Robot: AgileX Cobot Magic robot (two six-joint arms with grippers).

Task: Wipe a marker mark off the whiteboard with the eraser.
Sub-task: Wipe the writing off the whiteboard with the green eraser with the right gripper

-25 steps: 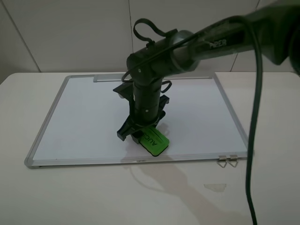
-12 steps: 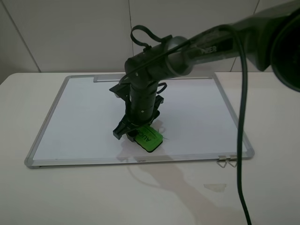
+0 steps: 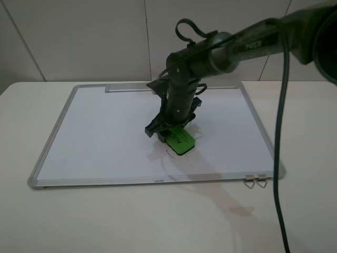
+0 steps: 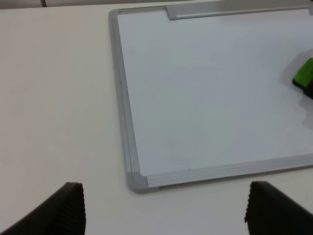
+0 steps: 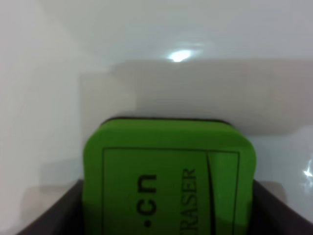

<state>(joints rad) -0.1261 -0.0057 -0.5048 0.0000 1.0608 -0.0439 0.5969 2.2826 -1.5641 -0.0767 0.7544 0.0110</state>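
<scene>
Two hands: my right hand (image 3: 169, 135) clamped on small bright-green rectangular eraser (image 3: 180, 141); my left hand (image 4: 165, 196) spread wide, empty.
Eraser: flat on large white silver-framed whiteboard (image 3: 105, 132), near its centre.

The large white rectangular whiteboard (image 3: 105, 132) has a smooth glossy face showing lamp glare, inside a satin silver-grey metal frame (image 4: 124, 127). The small bright green rectangular eraser (image 5: 168, 181) is smooth matt plastic on a dark felt-like base. The off-white table top (image 3: 158, 221) looks matt; the black fingers (image 4: 73, 208) of the left gripper (image 4: 164, 213) are ribbed
</scene>
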